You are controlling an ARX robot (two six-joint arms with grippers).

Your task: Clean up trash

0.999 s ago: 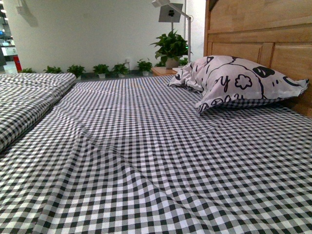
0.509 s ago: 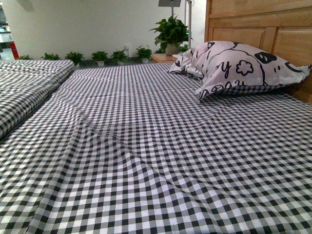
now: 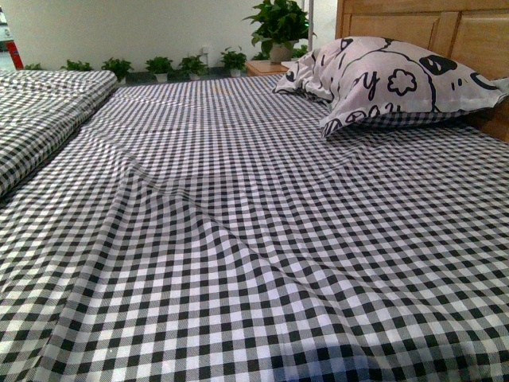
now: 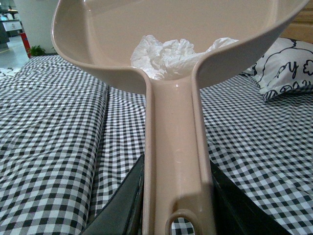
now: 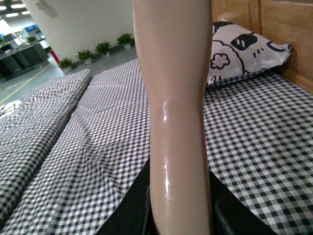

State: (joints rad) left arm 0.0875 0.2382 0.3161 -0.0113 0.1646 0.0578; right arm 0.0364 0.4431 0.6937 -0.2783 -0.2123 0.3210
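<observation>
In the left wrist view a beige dustpan (image 4: 176,147) is held up over the checked bed, its long handle clamped between the dark jaws of my left gripper (image 4: 177,196). A crumpled white wad of tissue, the trash (image 4: 168,55), lies inside the pan's scoop at the handle end. In the right wrist view my right gripper (image 5: 178,205) is shut on the smooth beige brush handle (image 5: 178,98), which rises out of the picture; the brush head is out of view. Neither arm shows in the front view.
A black-and-white checked sheet (image 3: 238,239) covers the bed, with folds near the middle. A printed pillow (image 3: 390,79) leans on the wooden headboard (image 3: 445,28) at the far right. A folded checked quilt (image 3: 40,119) lies along its left side. Potted plants (image 3: 171,65) line the far wall.
The front view has tilted downward: pillow, headboard and plants sit higher in the picture now, and the lamp has left the top edge. Nothing on the bed has moved.
</observation>
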